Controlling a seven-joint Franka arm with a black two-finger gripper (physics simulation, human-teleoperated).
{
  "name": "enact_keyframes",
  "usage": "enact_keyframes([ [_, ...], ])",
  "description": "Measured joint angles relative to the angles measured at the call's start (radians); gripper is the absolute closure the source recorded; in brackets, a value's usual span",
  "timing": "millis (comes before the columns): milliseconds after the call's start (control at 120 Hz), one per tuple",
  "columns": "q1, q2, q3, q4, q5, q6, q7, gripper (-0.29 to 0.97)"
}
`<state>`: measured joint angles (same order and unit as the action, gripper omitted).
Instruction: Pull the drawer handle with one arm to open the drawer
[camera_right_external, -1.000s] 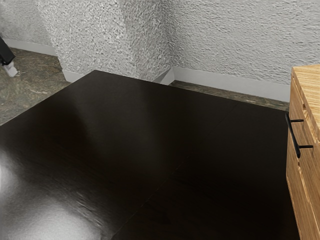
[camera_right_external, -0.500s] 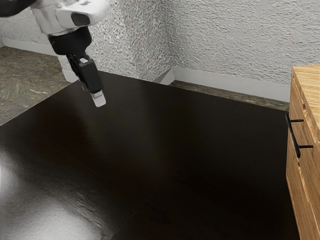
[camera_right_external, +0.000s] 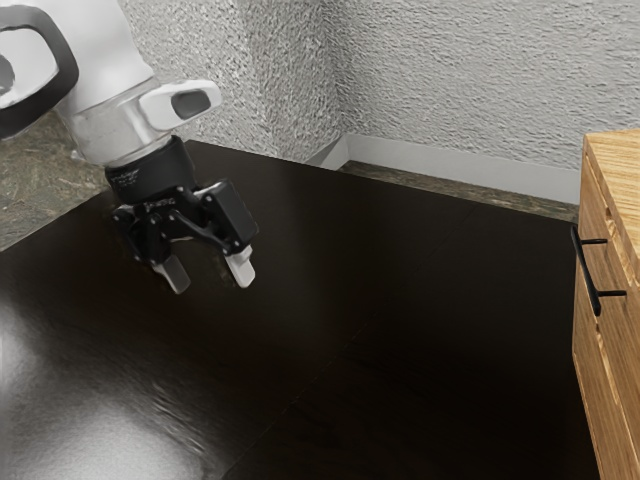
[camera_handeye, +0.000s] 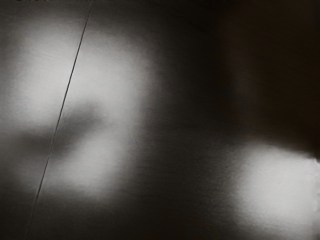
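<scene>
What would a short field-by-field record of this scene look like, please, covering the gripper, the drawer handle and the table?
gripper: open, empty, above the table, toward the exterior view's left
drawer handle: black bar, at the exterior view's right edge, untouched
drawer: front looks flush with the wooden cabinet, not pulled out
table: dark, glossy
gap: gripper far from the handle

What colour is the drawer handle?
Black: the handle stands dark against the wooden drawer; clearest in the exterior view.
</scene>
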<state>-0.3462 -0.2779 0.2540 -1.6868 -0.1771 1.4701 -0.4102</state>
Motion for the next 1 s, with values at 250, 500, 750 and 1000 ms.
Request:
enact_keyframes([
  [250, -0.004, 0.181, -0.151, 0.182, -0.096, 0.096, -0.265, 0.02],
  [500, -0.007, 0.193, -0.197, 0.131, -0.111, 0.183, -0.428, 0.02],
  [750, 0.063, 0.32, -0.249, 0.286, -0.117, 0.27, -0.51, 0.02],
  [1000, -0.081, 0.353, -0.268, 0.291, -0.121, 0.314, -0.565, 0.02],
])
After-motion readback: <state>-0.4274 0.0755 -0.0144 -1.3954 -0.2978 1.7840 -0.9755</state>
